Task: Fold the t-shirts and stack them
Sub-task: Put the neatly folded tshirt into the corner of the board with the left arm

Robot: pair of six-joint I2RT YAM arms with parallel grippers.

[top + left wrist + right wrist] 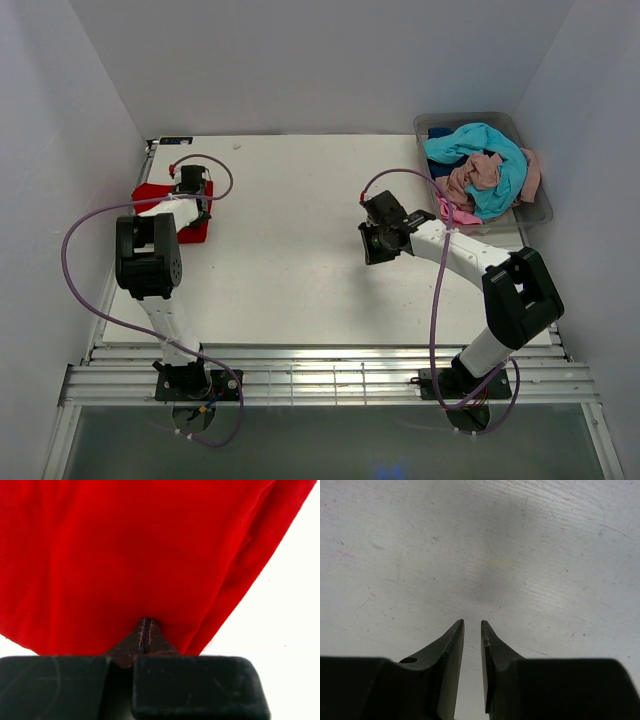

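Note:
The bright red t-shirt (152,194) lies bunched and folded at the table's left edge; it fills the left wrist view (130,555). My left gripper (190,186) is on it, jaws shut with the tips (144,625) pinched into the cloth, and a crease runs from them. My right gripper (378,246) hovers over bare table (470,555) right of centre, jaws a narrow gap apart (472,625), empty. The other t-shirts lie heaped in the bin: turquoise (482,146), dusty pink (474,176), bright pink (455,212) and dark blue (438,132).
The clear grey plastic bin (542,210) stands at the back right corner. White walls close in the table on the left, back and right. A metal rail (320,385) runs along the near edge by the arm bases.

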